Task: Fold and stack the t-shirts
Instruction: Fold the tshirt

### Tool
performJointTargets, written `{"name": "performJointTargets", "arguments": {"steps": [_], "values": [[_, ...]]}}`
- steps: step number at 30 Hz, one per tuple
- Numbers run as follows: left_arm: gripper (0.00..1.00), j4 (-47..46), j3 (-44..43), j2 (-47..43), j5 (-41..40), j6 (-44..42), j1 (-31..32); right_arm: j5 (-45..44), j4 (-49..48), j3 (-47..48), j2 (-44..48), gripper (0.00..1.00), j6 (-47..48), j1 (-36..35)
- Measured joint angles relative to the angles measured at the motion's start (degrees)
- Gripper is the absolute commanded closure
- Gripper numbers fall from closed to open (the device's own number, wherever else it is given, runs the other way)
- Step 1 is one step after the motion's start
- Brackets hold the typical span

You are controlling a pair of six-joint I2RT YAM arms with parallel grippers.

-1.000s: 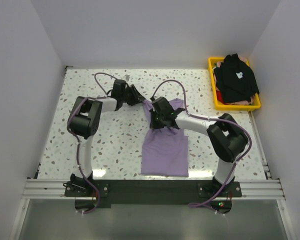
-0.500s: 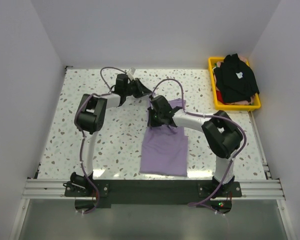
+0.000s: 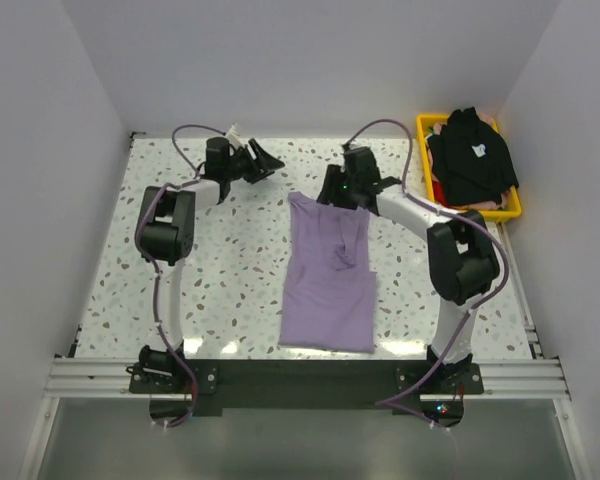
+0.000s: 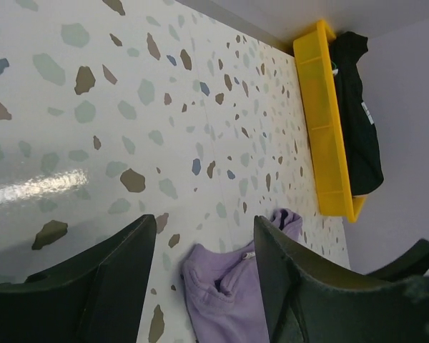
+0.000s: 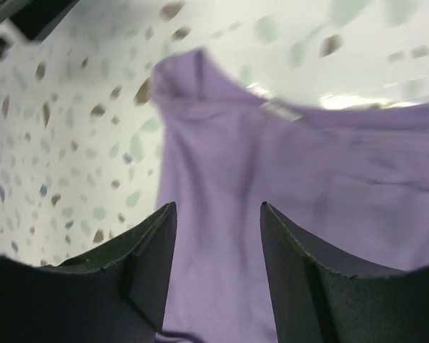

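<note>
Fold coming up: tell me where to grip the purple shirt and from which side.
Probably pinch the purple shirt at its two far corners, coming down from above: it lies flat, stretched near to far, and the far edge shows raised, bunched cloth. The right end effector hovers open over that edge.

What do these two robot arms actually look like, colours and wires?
Both the left arm and right arm have white tubular links, chunky black joints and black jaws. A thin purplish cable loops along each. Both stand on a black base plate.
</note>
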State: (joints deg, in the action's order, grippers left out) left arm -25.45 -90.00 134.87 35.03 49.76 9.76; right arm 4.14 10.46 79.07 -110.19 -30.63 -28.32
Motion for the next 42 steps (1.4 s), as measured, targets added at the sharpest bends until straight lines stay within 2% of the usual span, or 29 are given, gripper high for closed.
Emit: {"name": "performJointTargets", "arguments": {"steps": [3,10,17,21,23,26,28,29,30,32,33,35,42], "values": [[0.44,3.61,0.0,-2.38,-1.9,-1.33,-0.44,-0.42,1.92,1.86,0.02,0.47,0.0,6.19],[0.45,9.57,-0.02,-4.9,-4.42,-3.93,1.33,-1.9,6.86,7.17,-3.3,0.5,0.22,16.28],[0.43,18.53,-2.1,-2.67,-7.08,-6.71,5.2,-1.53,9.84,11.69,-12.2,0.5,0.44,18.21],[0.43,24.04,-5.16,-1.05,-8.63,-8.52,7.1,-1.46,10.75,12.07,-13.14,0.5,0.46,18.21],[0.46,25.77,-6.16,-1.03,-9.73,-9.14,7.67,-1.4,11.17,12.04,-13.25,0.52,0.46,18.21],[0.59,27.56,-6.75,-0.79,-10.38,-9.86,8.22,-0.74,11.39,12.04,-13.42,0.6,0.57,18.21],[0.67,27.98,-7.06,-0.5,-10.43,-10.16,8.28,0.07,11.45,12.11,-13.55,0.69,0.63,18.21],[0.76,28.28,-7.21,-0.33,-10.4,-10.29,8.28,0.31,11.47,12.11,-13.66,0.73,0.7,18.21],[0.8,28.46,-7.41,-0.11,-10.36,-10.43,8.28,0.57,11.45,12.11,-13.73,0.81,0.72,18.21],[0.91,28.59,-7.69,0.26,-10.19,-10.38,8.28,1.31,11.56,12.11,-13.84,0.89,0.83,18.21],[0.93,28.61,-7.74,0.33,-10.03,-10.34,8.33,1.51,11.63,12.11,-13.88,0.95,0.85,18.21],[0.99,28.57,-7.96,0.35,-9.53,-10.4,8.33,1.84,11.5,12.11,-13.88,1.0,1.01,18.21],[1.0,25.42,-8.17,0.26,-7.98,-10.6,8.31,2.75,7.45,8.39,-11.19,1.0,1.51,18.21]]}}
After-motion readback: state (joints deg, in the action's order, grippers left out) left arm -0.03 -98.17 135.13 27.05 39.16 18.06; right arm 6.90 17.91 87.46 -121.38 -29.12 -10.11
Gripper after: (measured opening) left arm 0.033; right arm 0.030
